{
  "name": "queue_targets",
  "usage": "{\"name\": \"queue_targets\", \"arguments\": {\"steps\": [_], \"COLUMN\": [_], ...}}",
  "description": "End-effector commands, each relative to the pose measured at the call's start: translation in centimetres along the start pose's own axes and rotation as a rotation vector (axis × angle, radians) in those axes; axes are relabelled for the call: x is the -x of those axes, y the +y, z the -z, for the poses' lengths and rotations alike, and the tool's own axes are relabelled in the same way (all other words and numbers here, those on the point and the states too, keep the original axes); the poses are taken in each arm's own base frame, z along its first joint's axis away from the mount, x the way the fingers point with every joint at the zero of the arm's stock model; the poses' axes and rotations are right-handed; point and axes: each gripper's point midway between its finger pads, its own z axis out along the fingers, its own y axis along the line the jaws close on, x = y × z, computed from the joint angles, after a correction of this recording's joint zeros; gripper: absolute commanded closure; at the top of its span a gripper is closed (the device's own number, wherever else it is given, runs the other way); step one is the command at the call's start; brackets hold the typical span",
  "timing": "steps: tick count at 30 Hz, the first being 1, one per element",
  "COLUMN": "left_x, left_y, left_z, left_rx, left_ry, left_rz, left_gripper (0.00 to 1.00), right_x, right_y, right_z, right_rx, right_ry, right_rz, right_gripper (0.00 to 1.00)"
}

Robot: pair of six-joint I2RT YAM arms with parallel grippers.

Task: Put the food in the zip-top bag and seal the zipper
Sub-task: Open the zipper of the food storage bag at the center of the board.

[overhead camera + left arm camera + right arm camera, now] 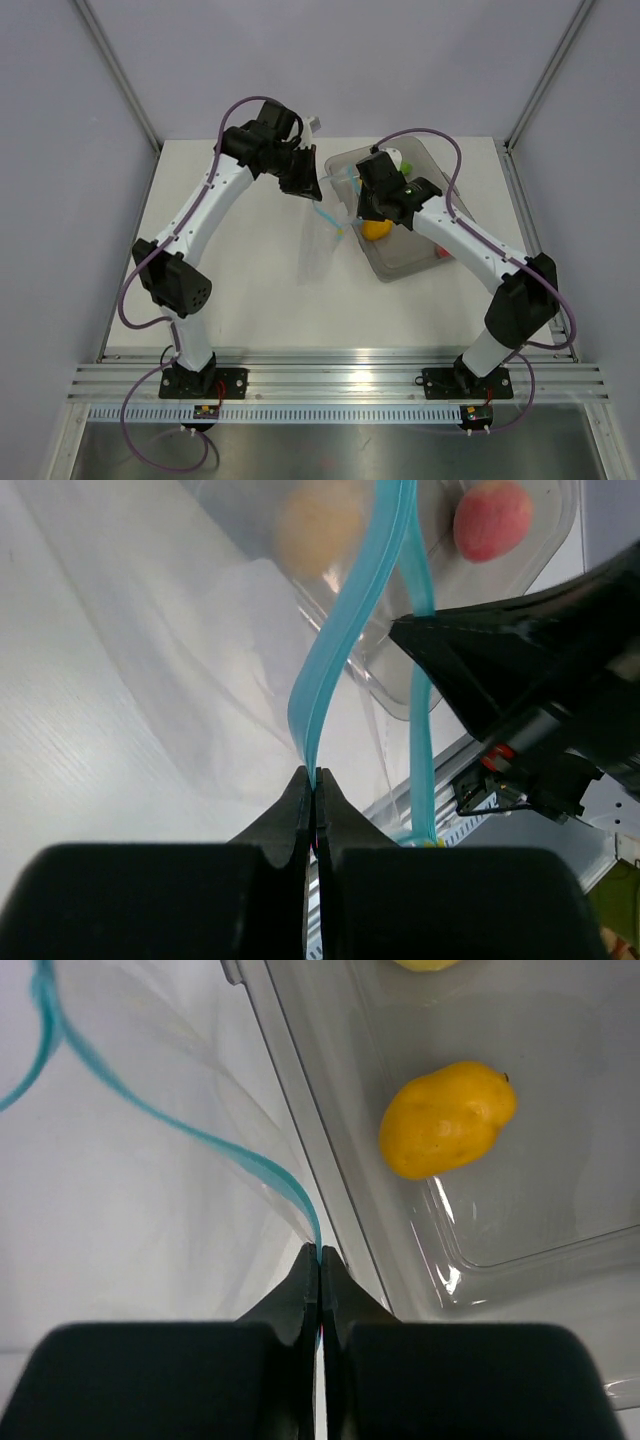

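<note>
Left gripper (313,788) pinches the zipper (345,630); beyond the bag (150,650), a pink fruit (492,518) and a blurred fruit (315,525), perhaps yellow.

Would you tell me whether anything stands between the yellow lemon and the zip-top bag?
Yes: the lemon lies inside the grey tray, whose side wall separates it from the zip-top bag. Left gripper and right gripper pinch the zipper.

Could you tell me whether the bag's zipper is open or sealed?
Open: the left tool and right tool each pinch a separate zipper strip, spread apart.
</note>
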Motion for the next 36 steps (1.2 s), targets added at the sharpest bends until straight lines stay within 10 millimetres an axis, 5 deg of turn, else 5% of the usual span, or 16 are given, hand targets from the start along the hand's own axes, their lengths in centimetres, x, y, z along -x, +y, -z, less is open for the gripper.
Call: {"name": "queue_targets", "arguments": {"steps": [1,9,21,36], "left_x": [1.0,-1.2,-2.6,-3.4], "left_y": [-1.7,0.9,-0.4,0.1], "left_z": [3.6,-0.4,-2.5,-4.1], "left_rx": [-0.018,0.027,0.0,0.034], "left_ry": [-0.085,0.0,0.044,0.088], "left_rz": [-0.066,-0.012,-0.036,-0.047], "left_gripper": [1.0,1.0,1.0,1.0], "right_x": [0.2,-3.0,-1.9,-0.3], "right_y": [-0.5,-1.1,1.4,2.0], "right_z": [-2.0,-6.0,-3.3,-0.8], "right_rx": [-0.05,-0.072,0.076,0.128], "right_ry": [-0.011,0.074,0.052,0.004], "right_rz": [-0.001,-0.024,-0.089,-0.117], "right_gripper": [1.0,1.0,0.72,0.59]}}
